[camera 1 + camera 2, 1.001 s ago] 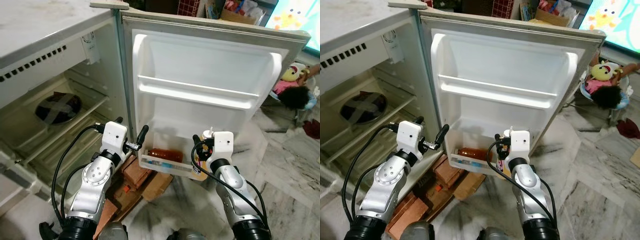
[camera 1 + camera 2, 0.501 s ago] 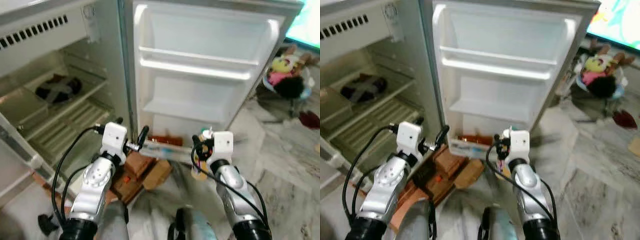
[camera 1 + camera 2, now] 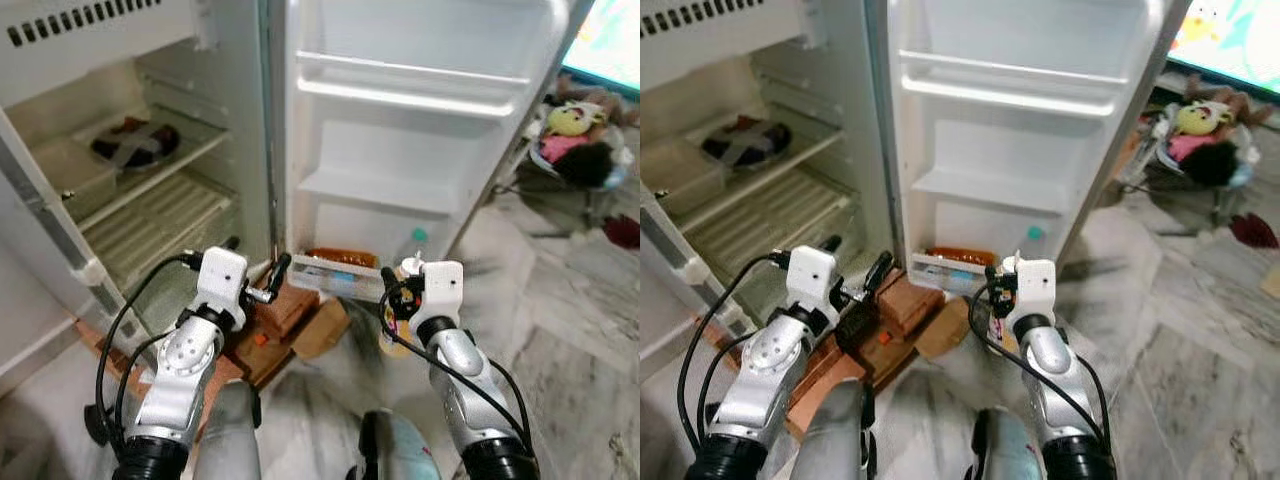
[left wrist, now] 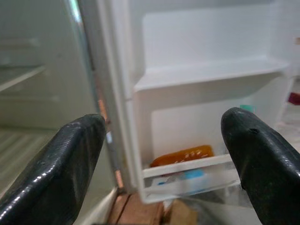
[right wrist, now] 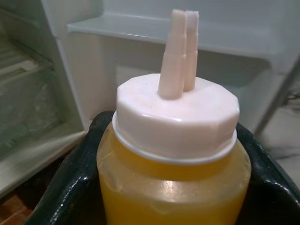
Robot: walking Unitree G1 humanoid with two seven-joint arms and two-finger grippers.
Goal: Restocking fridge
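Note:
My right gripper (image 3: 397, 302) is shut on a squeeze bottle of yellow liquid (image 5: 173, 187) with a white nozzle cap (image 5: 177, 117), held upright in front of the open fridge door (image 3: 420, 150). Its black fingers (image 5: 70, 187) press both sides of the bottle. The door's bottom shelf (image 3: 335, 275) holds an amber bottle (image 4: 183, 155) lying on its side. My left gripper (image 3: 256, 256) is open and holds nothing, low before the gap between fridge body and door.
A dark dish (image 3: 135, 143) and a clear box (image 3: 65, 175) sit on the fridge's inner shelves. Bricks (image 3: 285, 308) and cardboard (image 3: 322, 328) lie under the door's corner. Soft toys (image 3: 575, 135) are on the marble floor to the right. The upper door shelves (image 3: 410, 95) look bare.
The whole picture has shifted: the fridge sits higher, so the camera has come lower. Both arms keep their pose and the yellow bottle stays gripped.

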